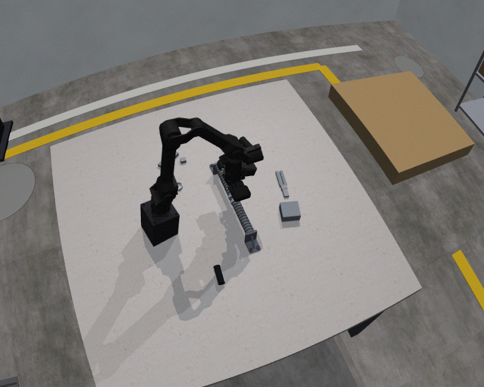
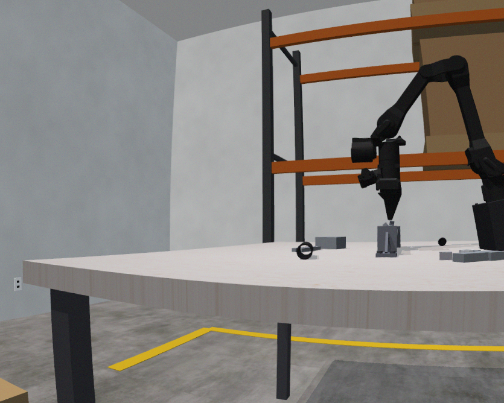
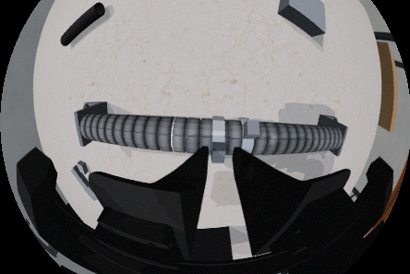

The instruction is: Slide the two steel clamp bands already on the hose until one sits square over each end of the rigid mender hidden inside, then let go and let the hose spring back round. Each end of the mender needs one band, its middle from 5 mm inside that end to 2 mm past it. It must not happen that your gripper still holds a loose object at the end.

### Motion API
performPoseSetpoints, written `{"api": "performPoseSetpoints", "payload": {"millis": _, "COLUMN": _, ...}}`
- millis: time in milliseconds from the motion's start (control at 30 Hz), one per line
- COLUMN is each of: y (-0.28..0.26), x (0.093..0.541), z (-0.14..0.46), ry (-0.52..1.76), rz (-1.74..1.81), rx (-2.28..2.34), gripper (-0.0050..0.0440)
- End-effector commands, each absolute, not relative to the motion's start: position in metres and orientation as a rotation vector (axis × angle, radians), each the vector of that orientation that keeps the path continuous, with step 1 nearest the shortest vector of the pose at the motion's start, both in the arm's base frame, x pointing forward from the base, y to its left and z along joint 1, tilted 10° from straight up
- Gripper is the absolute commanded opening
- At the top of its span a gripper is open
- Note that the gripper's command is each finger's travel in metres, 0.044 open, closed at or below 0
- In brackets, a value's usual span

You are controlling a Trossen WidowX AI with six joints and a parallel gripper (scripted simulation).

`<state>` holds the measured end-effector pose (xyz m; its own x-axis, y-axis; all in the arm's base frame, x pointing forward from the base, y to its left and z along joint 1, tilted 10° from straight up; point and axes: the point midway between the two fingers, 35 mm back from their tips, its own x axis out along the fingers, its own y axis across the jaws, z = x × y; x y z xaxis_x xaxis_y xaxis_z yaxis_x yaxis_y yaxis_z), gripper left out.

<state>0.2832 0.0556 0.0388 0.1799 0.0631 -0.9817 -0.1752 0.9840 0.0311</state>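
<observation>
A ribbed grey hose (image 1: pixel 238 204) runs between two end brackets on the table; in the wrist view (image 3: pixel 209 132) it lies across the middle. Two steel clamp bands sit close together on it, one (image 3: pixel 217 136) right at my fingertips and one (image 3: pixel 248 128) just to its right. My gripper (image 3: pixel 220 152) (image 1: pixel 237 189) points straight down over the hose, fingers drawn narrow with a small gap and nothing between them. In the side view its tip (image 2: pixel 390 216) hangs just above the hose's top. The mender inside is hidden.
The hose brackets (image 1: pixel 252 241) (image 1: pixel 214 167) stand at each end. A grey block (image 1: pixel 290 210) and a flat grey bar (image 1: pixel 283 182) lie to the right. A black cylinder (image 1: pixel 219 274) lies in front. A small grey cube (image 1: pixel 182 159) sits behind the arm base (image 1: pixel 159 222).
</observation>
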Motion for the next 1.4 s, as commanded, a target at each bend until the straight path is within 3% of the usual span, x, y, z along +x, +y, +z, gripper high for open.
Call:
{"api": "performPoseSetpoints", "payload": {"millis": 0, "y": 0.056, "x": 0.281, "z": 0.027, "ry": 1.400, "rz": 0.167, "rx": -0.090, "gripper": 0.0090}}
{"api": "performPoseSetpoints", "payload": {"millis": 300, "y": 0.056, "x": 0.281, "z": 0.026, "ry": 1.400, "rz": 0.167, "rx": -0.090, "gripper": 0.0090}}
{"api": "performPoseSetpoints", "payload": {"millis": 733, "y": 0.056, "x": 0.282, "z": 0.030, "ry": 1.390, "rz": 0.168, "rx": -0.096, "gripper": 0.0000}}
{"api": "performPoseSetpoints", "payload": {"millis": 1367, "y": 0.070, "x": 0.279, "z": 0.030, "ry": 1.391, "rz": 0.168, "rx": -0.096, "gripper": 0.0000}}
